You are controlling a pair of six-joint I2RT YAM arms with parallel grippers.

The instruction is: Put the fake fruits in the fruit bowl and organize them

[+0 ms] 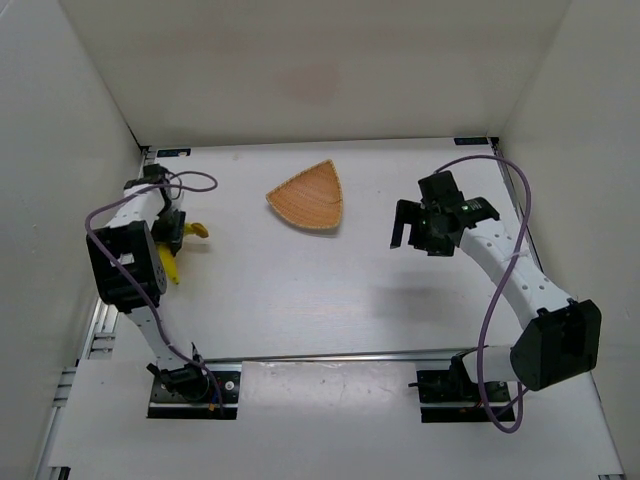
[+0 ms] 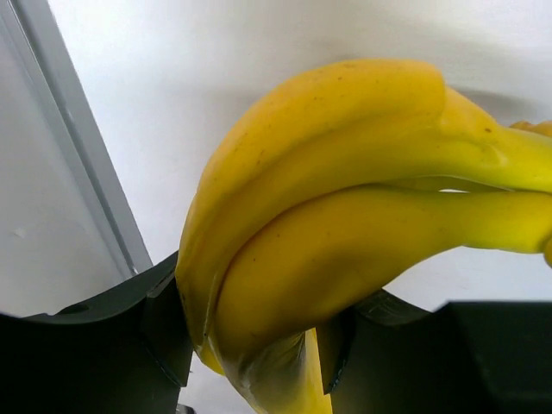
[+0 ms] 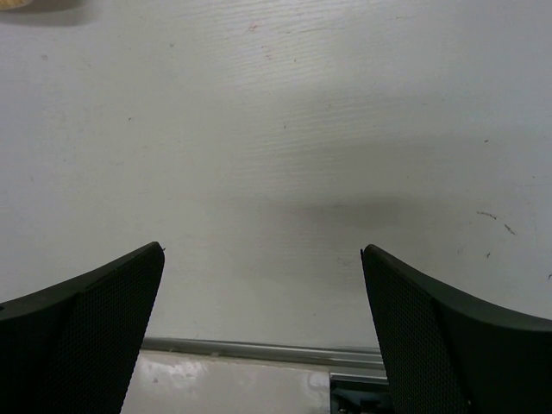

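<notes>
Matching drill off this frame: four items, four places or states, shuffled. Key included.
1. yellow plastic banana bunch
2. tan woven wicker bowl
3. left pincer
4. right pincer

A. open, above the white table
B. empty, far middle of the table
C. shut on fruit
D. held at the table's left side

Pairs: 1-D, 2-B, 3-C, 4-A

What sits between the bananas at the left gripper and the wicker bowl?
Nothing. In the top view, the stretch of table between the bananas and the bowl is bare white surface.
</notes>
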